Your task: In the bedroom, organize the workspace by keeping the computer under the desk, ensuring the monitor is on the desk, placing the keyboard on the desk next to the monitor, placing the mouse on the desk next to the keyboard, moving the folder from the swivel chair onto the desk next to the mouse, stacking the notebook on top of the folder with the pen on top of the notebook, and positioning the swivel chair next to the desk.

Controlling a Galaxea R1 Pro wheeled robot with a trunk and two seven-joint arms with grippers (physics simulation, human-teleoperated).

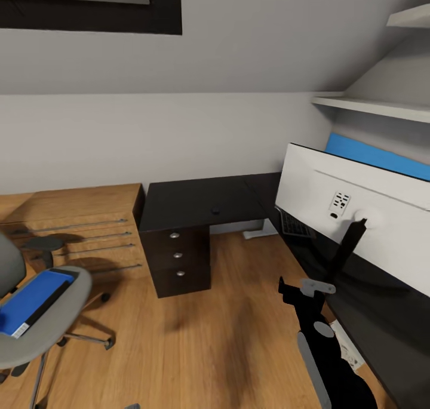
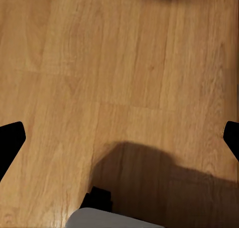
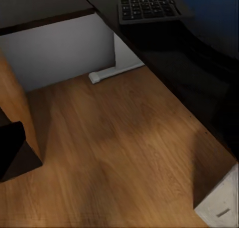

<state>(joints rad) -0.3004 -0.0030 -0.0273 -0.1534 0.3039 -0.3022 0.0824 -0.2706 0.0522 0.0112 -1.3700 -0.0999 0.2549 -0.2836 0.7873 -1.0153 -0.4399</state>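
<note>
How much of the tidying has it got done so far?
Partly done. The monitor stands on the desk with the keyboard beside it. Nothing is in hand: the right gripper hangs over the floor and its jaws cannot be judged. Left to do: the blue folder lies on the swivel chair, which stands apart from the desk.

Even, soft indoor light, no visible source. Diffuse shadow patches on wood floor (image 1: 239,331); big dark one in left wrist view. Glossy worktop (image 1: 197,203) faintly reflective. Renders slightly soft, esp. wrist views.
</note>
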